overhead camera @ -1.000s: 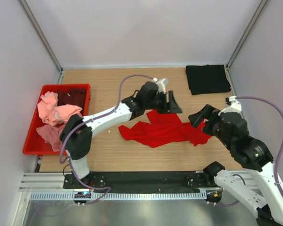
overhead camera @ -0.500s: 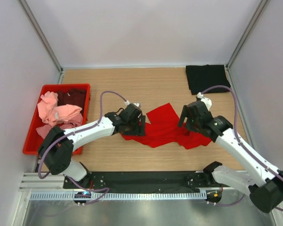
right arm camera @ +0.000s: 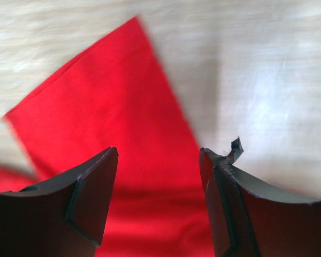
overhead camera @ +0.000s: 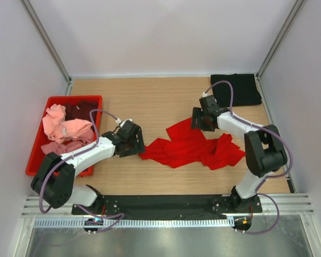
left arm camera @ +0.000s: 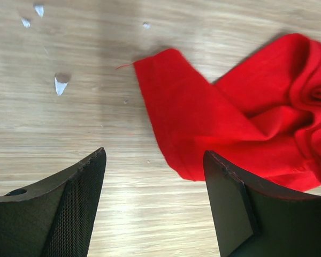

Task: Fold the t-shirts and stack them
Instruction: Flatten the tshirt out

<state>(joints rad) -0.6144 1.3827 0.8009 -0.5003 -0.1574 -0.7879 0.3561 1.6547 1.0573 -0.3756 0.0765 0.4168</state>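
Left gripper (overhead camera: pixel 136 143): jaws spread wide, nothing held, low over the table (overhead camera: pixel 150 101) just off the left end of the red shirt (overhead camera: pixel 190 150). Right gripper (overhead camera: pixel 197 123): jaws apart, nothing clamped, above the shirt's far flap.

Red shirt: crumpled in mid-table, long axis running left to right. One flat flap points toward the far edge, and the right end is bunched into folds.

Crate (overhead camera: pixel 75 98): on the left side of the table, holding heaped pink shirts (overhead camera: pixel 64 128) toward the front and a maroon shirt (overhead camera: pixel 84 110) at its far right corner. A black shirt (overhead camera: pixel 235 89) lies folded flat at the far right corner of the table, well apart from the red one.

Left wrist view: left gripper (left arm camera: pixel 155 155) with the red shirt (left arm camera: pixel 203 123) reaching in from the right, its corner pointing up and left. It also shows a loose thread (left arm camera: pixel 124 66) at that corner and pale specks (left arm camera: pixel 60 84) on the wood, neither visible from above.

Right wrist view (blurred): right gripper (right arm camera: pixel 159 152) over the flat flap of the red shirt (right arm camera: pixel 107 123), whose corner points away from the fingers, with bare wood to the right. Only the top view shows the crate and the black shirt
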